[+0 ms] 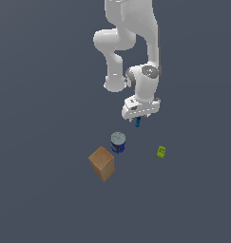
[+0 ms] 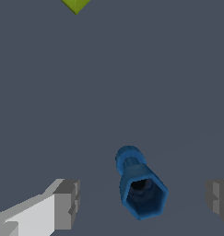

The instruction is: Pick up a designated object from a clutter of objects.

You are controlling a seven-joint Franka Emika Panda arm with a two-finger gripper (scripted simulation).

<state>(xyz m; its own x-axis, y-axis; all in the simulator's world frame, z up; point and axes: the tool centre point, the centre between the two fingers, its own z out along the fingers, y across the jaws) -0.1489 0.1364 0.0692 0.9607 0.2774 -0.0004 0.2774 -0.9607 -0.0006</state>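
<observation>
Your gripper (image 2: 140, 198) has its jaws apart, straddling the blue peg (image 2: 140, 186), which stands on the bench (image 1: 50, 95) right of the can (image 1: 118, 142). It looks light, rigid and slick; clamp the wider hexagonal body.

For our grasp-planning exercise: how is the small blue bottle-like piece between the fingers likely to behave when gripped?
The blue piece looks rigid, so it probably won't deform. Its faceted body may give the open gripper flat contact. Being slim and upright, it could tip if one finger touches first.
</observation>
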